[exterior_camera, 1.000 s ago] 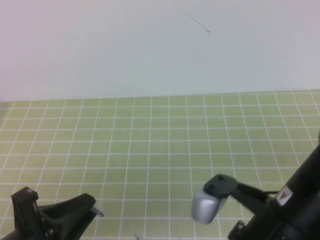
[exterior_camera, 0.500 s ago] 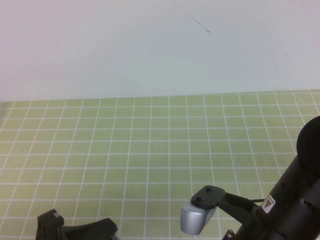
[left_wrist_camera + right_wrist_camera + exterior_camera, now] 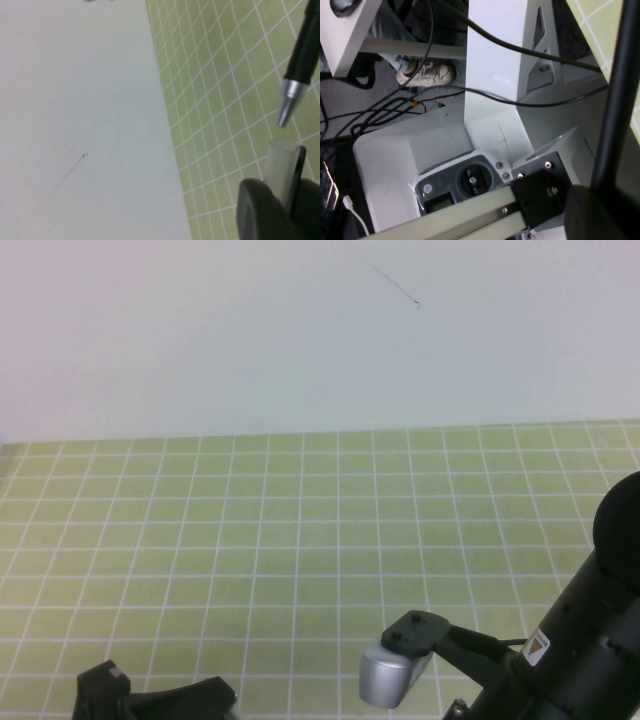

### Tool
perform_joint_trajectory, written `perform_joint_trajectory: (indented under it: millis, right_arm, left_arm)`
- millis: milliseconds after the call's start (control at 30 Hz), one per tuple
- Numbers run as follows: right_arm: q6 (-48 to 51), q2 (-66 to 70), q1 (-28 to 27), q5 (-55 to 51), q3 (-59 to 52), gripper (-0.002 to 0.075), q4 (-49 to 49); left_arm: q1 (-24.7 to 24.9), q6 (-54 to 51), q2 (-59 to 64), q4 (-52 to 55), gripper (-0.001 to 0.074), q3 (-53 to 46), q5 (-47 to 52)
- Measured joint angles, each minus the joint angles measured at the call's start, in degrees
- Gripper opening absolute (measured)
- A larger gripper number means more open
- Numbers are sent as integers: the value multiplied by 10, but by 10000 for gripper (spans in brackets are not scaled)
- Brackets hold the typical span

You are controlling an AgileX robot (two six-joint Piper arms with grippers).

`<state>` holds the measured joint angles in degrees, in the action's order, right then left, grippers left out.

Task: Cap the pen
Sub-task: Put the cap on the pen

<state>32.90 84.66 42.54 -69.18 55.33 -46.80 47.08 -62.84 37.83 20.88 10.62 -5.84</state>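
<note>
In the left wrist view my left gripper (image 3: 281,202) is shut on the short clear-and-black cap (image 3: 281,167), open mouth facing out. The thin black pen (image 3: 303,47) hangs just beyond it, its silvery tip (image 3: 288,102) a short gap from the cap's mouth and apart from it. In the right wrist view my right gripper (image 3: 607,202) is shut on the pen's black barrel (image 3: 620,90). In the high view only the top of the left gripper (image 3: 150,705) and the right arm (image 3: 585,660) show at the near edge; pen and cap are out of that frame.
The green grid mat (image 3: 320,530) covers the table, with a plain white wall (image 3: 300,340) behind. The right arm's silver wrist camera (image 3: 390,678) juts over the mat's near edge. The right wrist view shows the white robot stand (image 3: 495,75) and floor cables.
Over the last second the left gripper dropped toward the near edge and shifted right, and the right arm moved left and nearer. In the last half second almost nothing moved.
</note>
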Motion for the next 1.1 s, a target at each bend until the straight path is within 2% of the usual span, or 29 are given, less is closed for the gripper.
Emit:
perform_joint_trajectory:
  millis: [633, 1100]
  right_arm:
    - [13, 33, 0, 0, 1, 56, -45]
    - [17, 36, 0, 1, 1, 56, -44]
  left_arm:
    - [1, -1, 0, 6, 0, 0, -9]
    - [1, -24, -1, 7, 1, 0, 47]
